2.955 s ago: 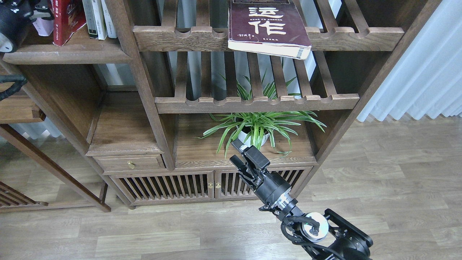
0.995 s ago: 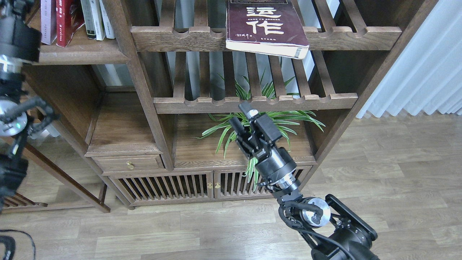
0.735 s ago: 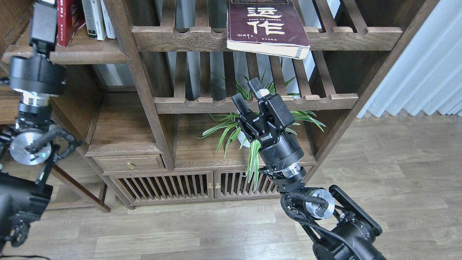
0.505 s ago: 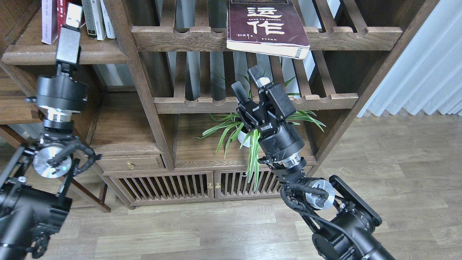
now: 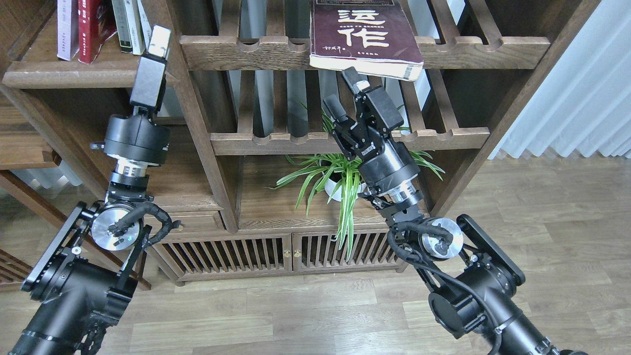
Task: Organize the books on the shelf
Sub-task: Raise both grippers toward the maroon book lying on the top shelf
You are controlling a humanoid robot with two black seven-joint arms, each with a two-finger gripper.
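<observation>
A thick maroon book [image 5: 365, 37] with big white characters lies flat on the top slatted rack [image 5: 483, 47], its front edge overhanging the rail. A red book [image 5: 88, 24] and a pale lavender-white book [image 5: 66, 27] stand upright on the solid brown shelf [image 5: 74, 76] at top left. My right gripper [image 5: 341, 93] is open and empty, its fingertips just under the maroon book's overhanging edge. My left gripper [image 5: 157, 42] points up in front of the shelf's right end and is seen edge-on, so its fingers cannot be told apart.
Thin white- and grey-spined books [image 5: 129, 24] stand right of the red one. A wooden post [image 5: 197, 113] rises beside my left gripper. The lower slatted rack [image 5: 443, 138] crosses behind my right wrist. A spider plant [image 5: 345, 177] sits below. A white curtain [image 5: 581, 88] hangs at the right.
My right gripper has risen from plant level to just under the maroon book. My left arm has swung rightward and into full view, its gripper now by the post.
</observation>
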